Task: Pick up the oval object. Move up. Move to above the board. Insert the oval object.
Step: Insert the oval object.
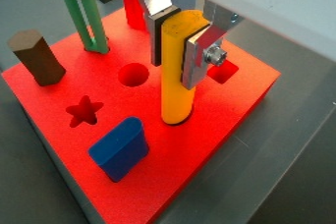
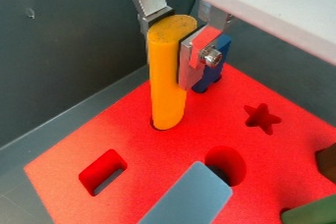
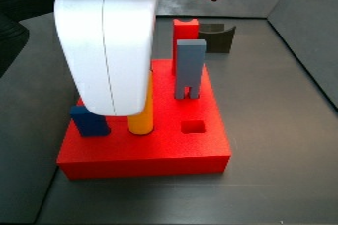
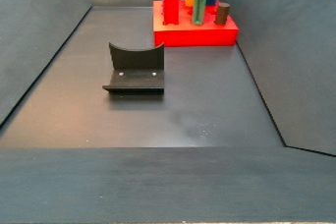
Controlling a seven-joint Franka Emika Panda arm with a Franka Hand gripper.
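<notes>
The oval object (image 1: 176, 90) is a tall orange-yellow peg, also seen in a wrist view (image 2: 163, 81). It stands upright on the red board (image 1: 197, 159), and its lower end sits in a hole of the board (image 2: 92, 140). My gripper (image 1: 180, 51) is shut on its upper part, one silver finger (image 1: 199, 59) on each side, as both wrist views show (image 2: 172, 41). In a side view only the peg's foot (image 3: 140, 123) shows below the white arm (image 3: 106, 41), which hides the gripper. The board (image 4: 197, 33) lies at the far end.
On the board stand a green peg (image 1: 82, 17), a brown cylinder (image 1: 34, 56), a blue block (image 1: 121, 149), a grey-blue peg (image 3: 189, 69) and a red peg (image 3: 185, 32). Star (image 1: 84, 111), round (image 1: 134, 74) and square (image 2: 102, 170) holes are open. The fixture (image 4: 136, 71) stands mid-floor.
</notes>
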